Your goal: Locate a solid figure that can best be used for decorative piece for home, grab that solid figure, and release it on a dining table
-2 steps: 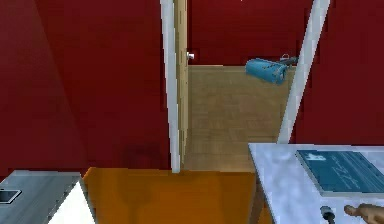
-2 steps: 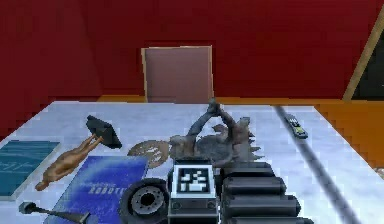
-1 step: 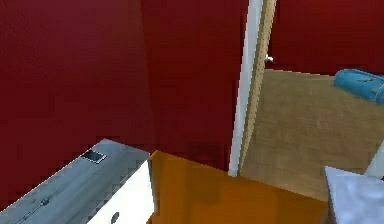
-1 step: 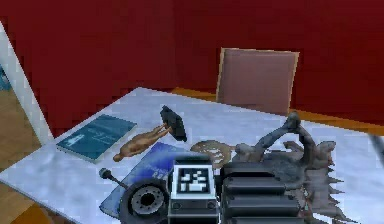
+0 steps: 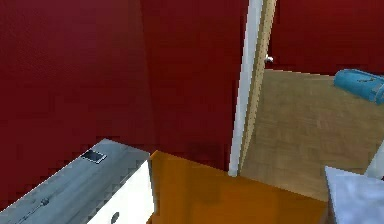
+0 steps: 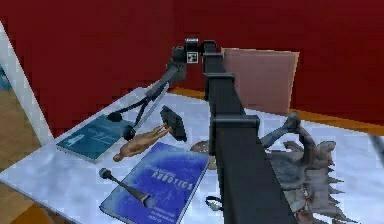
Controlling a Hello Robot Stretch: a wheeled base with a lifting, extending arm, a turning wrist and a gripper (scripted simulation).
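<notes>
Figure (image 6: 140, 147) lies near the gripper (image 6: 133, 115); I can't tell if it holds anything. Grab, probably, and drop remain.

Figurine (image 6: 140, 146) on the table (image 6: 60, 170); far book (image 6: 95, 138) behind, near book (image 6: 160, 180) before it.
</notes>
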